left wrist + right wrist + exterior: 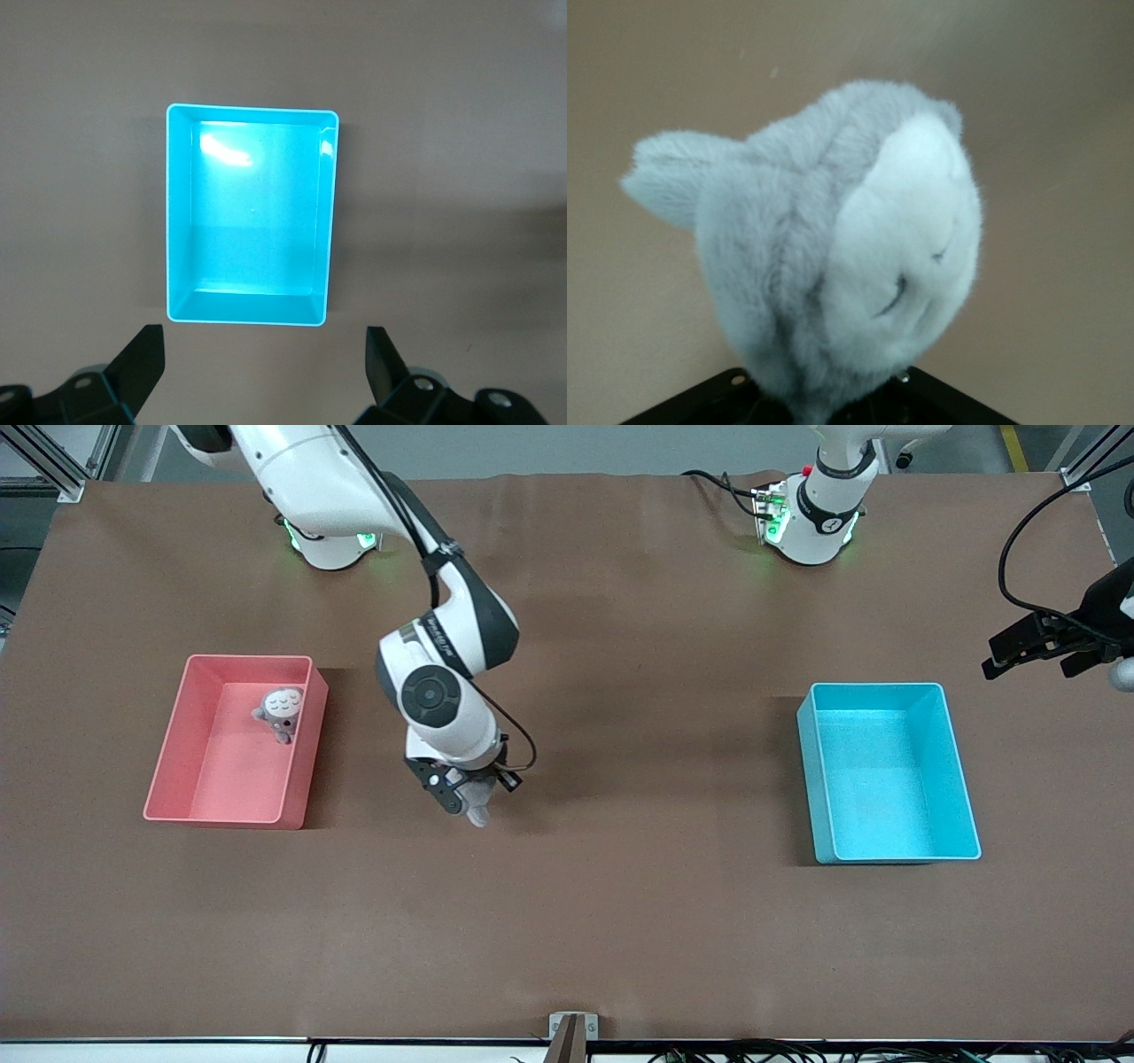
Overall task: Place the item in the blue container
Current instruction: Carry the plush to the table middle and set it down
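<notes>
Front view shows a pink bin holding a second small toy toward the right arm's end of the table, then the right gripper clamped on a grey plush toy over the bare middle. Blue container sits empty toward the left arm's end, well apart, while the left gripper waits with fingers spread above the table edge there; soft fur could slip loose on that long carry, or release early and land short of the rim.

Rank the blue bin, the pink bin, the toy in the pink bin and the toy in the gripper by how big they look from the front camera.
1-2. blue container and pink bin: alike
3. grey toy in the pink bin
4. grey plush toy held over the table by the right gripper, mostly hidden, so unsure
</notes>
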Controlling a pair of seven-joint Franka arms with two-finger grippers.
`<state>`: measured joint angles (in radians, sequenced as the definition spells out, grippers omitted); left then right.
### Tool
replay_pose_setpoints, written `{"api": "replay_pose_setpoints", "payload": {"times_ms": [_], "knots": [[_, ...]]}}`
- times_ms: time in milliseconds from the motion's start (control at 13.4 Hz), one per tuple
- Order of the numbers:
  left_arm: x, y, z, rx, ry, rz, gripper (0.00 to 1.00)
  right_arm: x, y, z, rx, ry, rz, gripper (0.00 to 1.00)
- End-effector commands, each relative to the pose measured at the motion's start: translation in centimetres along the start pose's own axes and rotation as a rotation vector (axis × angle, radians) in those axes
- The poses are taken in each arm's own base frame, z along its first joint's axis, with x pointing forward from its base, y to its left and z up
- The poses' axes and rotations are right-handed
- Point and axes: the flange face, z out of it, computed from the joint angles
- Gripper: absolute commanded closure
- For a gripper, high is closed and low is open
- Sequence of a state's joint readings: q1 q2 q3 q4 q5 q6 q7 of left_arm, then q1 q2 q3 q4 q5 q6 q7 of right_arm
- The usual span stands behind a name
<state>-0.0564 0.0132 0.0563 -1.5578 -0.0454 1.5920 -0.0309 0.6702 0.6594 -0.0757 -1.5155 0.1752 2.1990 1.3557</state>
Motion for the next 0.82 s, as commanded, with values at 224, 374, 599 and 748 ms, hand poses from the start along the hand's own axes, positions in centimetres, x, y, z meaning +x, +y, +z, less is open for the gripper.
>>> {"api": "replay_pose_setpoints", "payload": {"times_ms": [224,374,599,748], "knots": [[0.1,-0.1,0.1,-0.015,-0.009,0.002,0.0,-6.0,-2.4,5.0,0.114,0.017,0.031,0.93],[0.1,-0.2,0.2,-0.015,-0.012,0.0,0.0,-7.2,-2.5,6.1,0.132,-0.002,0.034,0.79],[0.1,-0.4,0.3,-0.015,-0.013,-0.005,0.0,-9.4,-2.6,8.5,0.176,-0.034,0.046,0.47],[0.1,-0.4,0.3,-0.015,-0.013,-0.005,0.0,-9.9,-2.8,8.4,0.189,-0.033,0.055,0.0]]}}
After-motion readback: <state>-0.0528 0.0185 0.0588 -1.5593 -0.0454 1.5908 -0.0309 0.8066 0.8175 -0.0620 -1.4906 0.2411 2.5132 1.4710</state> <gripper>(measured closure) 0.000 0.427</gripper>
